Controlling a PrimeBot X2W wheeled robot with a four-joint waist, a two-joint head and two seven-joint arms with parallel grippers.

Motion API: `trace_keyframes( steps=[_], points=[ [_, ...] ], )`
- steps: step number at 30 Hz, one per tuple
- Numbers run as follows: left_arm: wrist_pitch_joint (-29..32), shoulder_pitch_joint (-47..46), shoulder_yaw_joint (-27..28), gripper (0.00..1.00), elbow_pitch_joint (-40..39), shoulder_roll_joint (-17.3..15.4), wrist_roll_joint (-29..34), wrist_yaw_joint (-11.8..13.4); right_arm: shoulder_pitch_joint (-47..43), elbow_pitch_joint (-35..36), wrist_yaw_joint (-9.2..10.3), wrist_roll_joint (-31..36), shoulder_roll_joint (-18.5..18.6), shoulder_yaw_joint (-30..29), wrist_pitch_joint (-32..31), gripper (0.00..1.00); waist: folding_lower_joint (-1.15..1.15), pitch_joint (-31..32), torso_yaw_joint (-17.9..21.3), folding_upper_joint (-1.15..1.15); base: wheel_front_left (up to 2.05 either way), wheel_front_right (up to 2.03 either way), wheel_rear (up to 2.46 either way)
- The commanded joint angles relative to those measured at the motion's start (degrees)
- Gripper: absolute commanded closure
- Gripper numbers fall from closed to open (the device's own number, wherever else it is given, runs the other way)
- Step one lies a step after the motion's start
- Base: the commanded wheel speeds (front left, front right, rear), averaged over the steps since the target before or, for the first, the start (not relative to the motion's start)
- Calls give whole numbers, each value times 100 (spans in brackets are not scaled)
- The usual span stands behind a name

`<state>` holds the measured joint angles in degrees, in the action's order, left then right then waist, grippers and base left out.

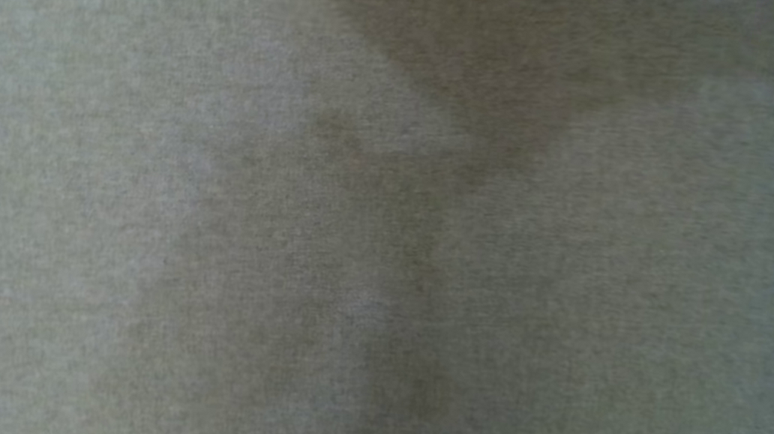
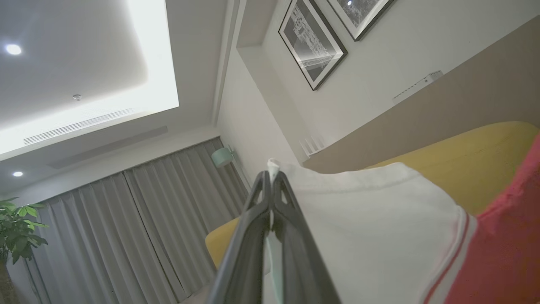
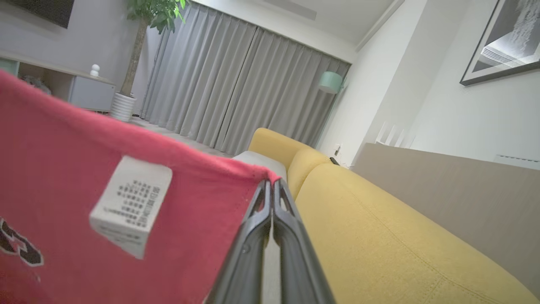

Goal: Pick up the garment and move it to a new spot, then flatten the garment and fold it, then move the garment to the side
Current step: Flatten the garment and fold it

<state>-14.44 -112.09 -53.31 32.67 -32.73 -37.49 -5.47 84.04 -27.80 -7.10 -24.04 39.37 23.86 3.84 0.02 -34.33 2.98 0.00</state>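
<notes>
The garment is red (image 3: 63, 169) with a white sleeve part (image 2: 379, 228) edged by red stripes. In the right wrist view it hangs stretched to the left, showing a white care label (image 3: 130, 202) and dark print at the lower left. My right gripper (image 3: 272, 188) is shut on the red fabric's top edge. In the left wrist view my left gripper (image 2: 271, 177) is shut on a tip of the white part, with the red body (image 2: 506, 236) off to the right. Both grippers hold it up in the air.
A yellow sofa (image 3: 379, 236) runs behind the garment, with a beige wall panel (image 2: 464, 97) above it. A grey woven surface (image 1: 204, 222) with soft shadows spreads across the head view. Grey curtains (image 3: 236, 93), a potted plant (image 3: 156, 12) and framed pictures (image 2: 312, 42) stand further off.
</notes>
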Motion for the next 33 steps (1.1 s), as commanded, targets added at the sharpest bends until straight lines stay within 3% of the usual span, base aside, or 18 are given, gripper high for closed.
trace_keyframes(
  steps=[1, 6, 14, 17, 23, 28, 33],
  points=[
    [-25, -230, 170, 100, -36, -111, 66, -69, 45, -25, -39, -21, 137, 11, 110, 100, -2, -116, -99, 0, 0, 0, 0],
    [-51, 245, -34, 100, -436, -249, 106, -180, -159, -383, -39, -140, 173, 232, 376, 100, -2, -146, -161, 0, 0, 0, 0],
    [-54, 2370, -275, 100, -1882, -1127, -10, -142, -1515, -720, -39, -547, 211, 620, 803, 100, -2, 87, -189, 0, 0, 0, 0],
    [-55, 3458, -342, 100, -2441, -1434, -24, 126, -2241, -709, -39, -643, 230, 637, 954, 100, -2, 311, -143, 0, 0, 0, 0],
    [-55, 5695, -460, 100, -3558, -1932, -94, 951, -3847, -456, -39, -682, 193, 437, 1091, 100, -2, 798, -27, 0, 0, 0, 0],
    [-55, 7274, -442, 100, -4209, -1965, -199, 1537, -5162, -48, -39, -600, 107, 51, 1111, 100, -2, 1128, 78, 0, 0, 0, 0],
    [-55, 8553, -317, 100, -4568, -1854, -190, 1879, -6240, 456, -39, -338, -13, -378, 1114, 100, -2, 1398, 199, 0, 0, 0, 0]
  ],
)
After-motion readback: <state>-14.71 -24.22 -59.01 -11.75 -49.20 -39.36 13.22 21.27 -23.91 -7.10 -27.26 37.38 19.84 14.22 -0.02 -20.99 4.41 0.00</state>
